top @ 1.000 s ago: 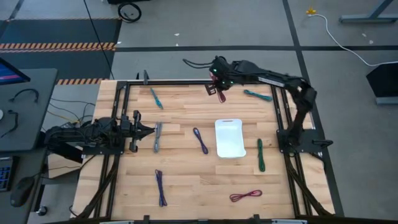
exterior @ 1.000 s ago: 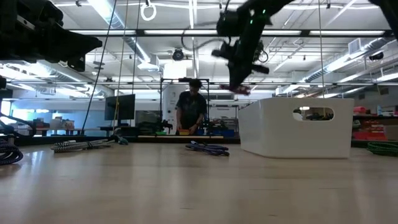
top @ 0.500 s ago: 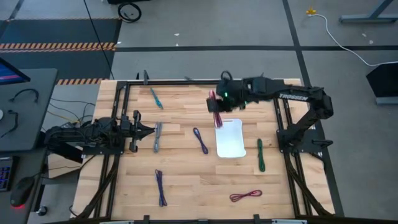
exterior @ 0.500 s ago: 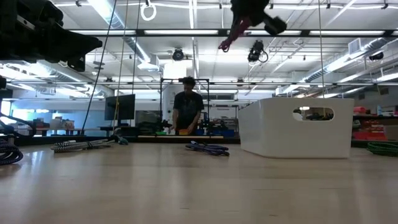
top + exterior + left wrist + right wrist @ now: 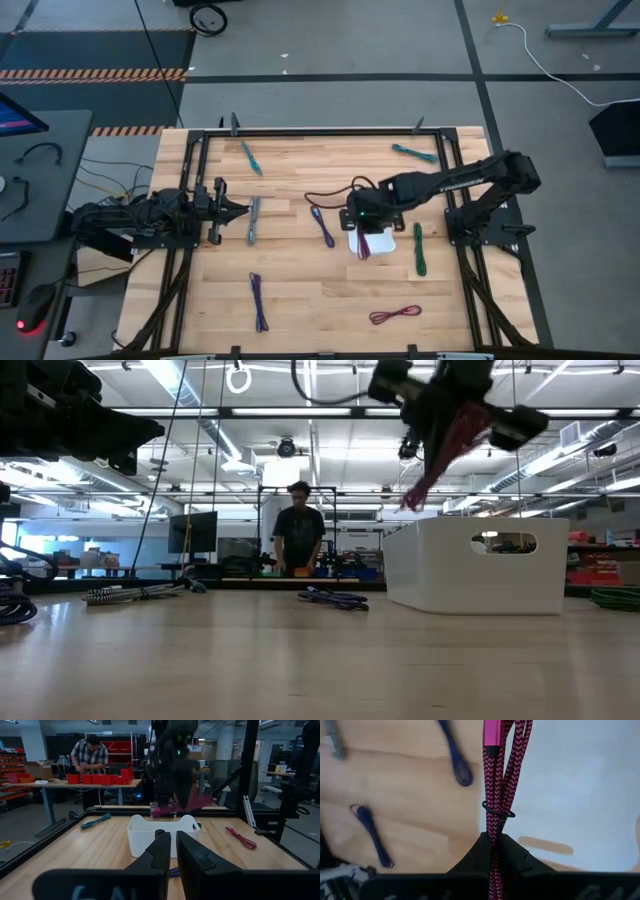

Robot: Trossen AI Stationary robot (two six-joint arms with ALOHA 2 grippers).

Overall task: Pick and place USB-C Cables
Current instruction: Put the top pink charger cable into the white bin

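My right gripper (image 5: 366, 230) hovers over the white tray (image 5: 388, 242), shut on a pink-and-black braided cable bundle (image 5: 367, 245). In the low view the bundle (image 5: 445, 455) hangs above the tray (image 5: 480, 565). Lying flat on the wood are two teal cables (image 5: 250, 157) (image 5: 413, 152), a grey one (image 5: 254, 218), two purple ones (image 5: 322, 225) (image 5: 259, 300), a green one (image 5: 419, 248) and a maroon one (image 5: 395, 315). My left gripper (image 5: 238, 208) waits shut at the table's left side, beside the grey cable. My right gripper pinches the pink bundle between its two fingers near its middle (image 5: 495, 836), just behind the thin black tie (image 5: 498, 813). The fingers point down from above and lie along the bundle. It is lifted clear and hangs slanting below the gripper, one end (image 5: 410, 500) above the tray's rim.
A black frame rail (image 5: 320, 131) runs around the table. Both arm bases stand at the left and right edges. A person (image 5: 300, 530) works at a bench beyond the far edge. Bare wood lies between the cables near the table's middle.
My right gripper has swung from the table's far edge toward the near edge and now hangs over the white tray, shut on the pink bundle throughout. The bundle has travelled with it, lifted clear of the table.
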